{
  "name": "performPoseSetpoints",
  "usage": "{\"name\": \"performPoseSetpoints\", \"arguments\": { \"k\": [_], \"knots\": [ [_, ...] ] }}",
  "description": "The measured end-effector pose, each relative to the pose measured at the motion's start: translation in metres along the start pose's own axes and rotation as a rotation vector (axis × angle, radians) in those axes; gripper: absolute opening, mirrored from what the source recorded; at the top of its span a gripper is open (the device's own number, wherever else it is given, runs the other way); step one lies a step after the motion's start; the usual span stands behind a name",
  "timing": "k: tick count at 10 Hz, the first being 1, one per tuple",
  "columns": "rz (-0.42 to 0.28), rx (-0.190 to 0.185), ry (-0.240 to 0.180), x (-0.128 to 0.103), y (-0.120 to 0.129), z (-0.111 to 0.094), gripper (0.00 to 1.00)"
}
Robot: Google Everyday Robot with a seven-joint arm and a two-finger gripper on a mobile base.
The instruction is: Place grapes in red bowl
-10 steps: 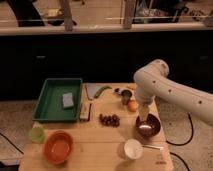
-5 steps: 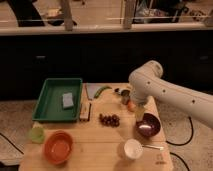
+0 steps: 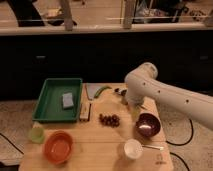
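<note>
The grapes [image 3: 109, 119] lie as a small dark red bunch on the wooden table [image 3: 100, 155], near its middle. The red bowl [image 3: 58, 147] stands at the front left, orange-red, and seems to hold nothing. My gripper [image 3: 133, 105] hangs under the white arm's end [image 3: 141, 82], to the right of the grapes and slightly behind them, just behind the maroon bowl [image 3: 148, 125]. It is apart from the grapes. The arm covers most of the gripper.
A green tray [image 3: 50, 102] with a grey sponge [image 3: 68, 99] sits at the back left. A green cup [image 3: 36, 134] stands left of the red bowl. A white cup [image 3: 132, 148], a brown bar [image 3: 86, 112] and a green vegetable [image 3: 102, 91] are also on the table.
The arm and gripper have moved left from above the maroon bowl toward the table's back middle, and now cover the orange fruit. The grapes and bowls have not moved.
</note>
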Motion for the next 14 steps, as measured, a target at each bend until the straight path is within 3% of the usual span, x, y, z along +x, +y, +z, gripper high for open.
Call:
{"name": "performPoseSetpoints", "arguments": {
  "k": [7, 14],
  "knots": [
    [-0.013, -0.006, -0.058, -0.020, -0.008, 0.026, 0.80],
    [-0.010, -0.038, -0.113, -0.033, -0.009, 0.058, 0.80]
  ]
}}
